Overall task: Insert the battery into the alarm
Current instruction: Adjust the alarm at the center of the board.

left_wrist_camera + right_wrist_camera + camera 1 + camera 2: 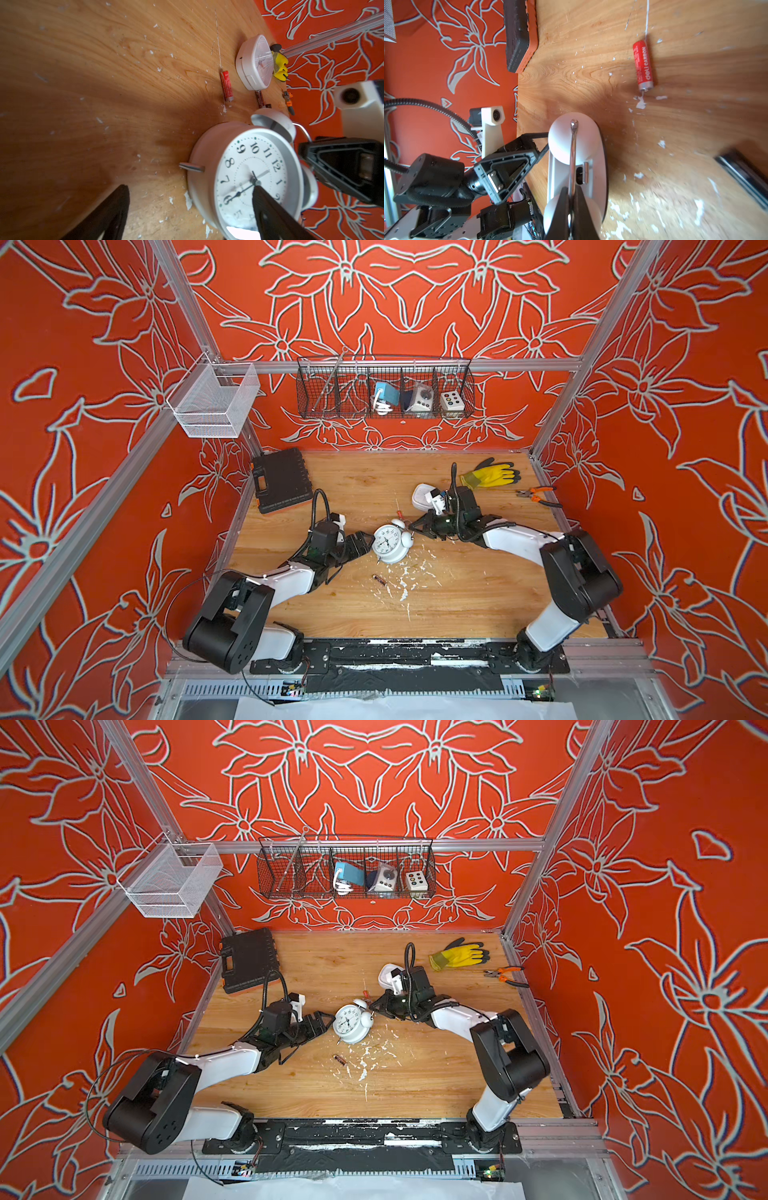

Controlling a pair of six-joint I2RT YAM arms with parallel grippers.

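Note:
The white twin-bell alarm (388,545) (351,1023) (239,166) stands mid-table with its face tipped upward. My right gripper (411,526) (372,1006) (572,188) is shut on the thin metal handle (573,155) over the bells. My left gripper (365,541) (328,1021) (190,187) is open at the alarm's left side. One finger (270,214) crosses the dial and the other (112,212) is over bare wood. A red battery (399,514) (227,86) (643,64) lies just behind the alarm. A dark battery (379,580) (340,1060) lies in front of it.
A second white clock (424,495) (252,62) lies behind my right wrist. A black tool case (282,481) sits back left; a yellow glove (490,475) and pliers (538,495) sit back right. White flakes (405,572) litter the wood. A wire basket (384,387) hangs on the back wall.

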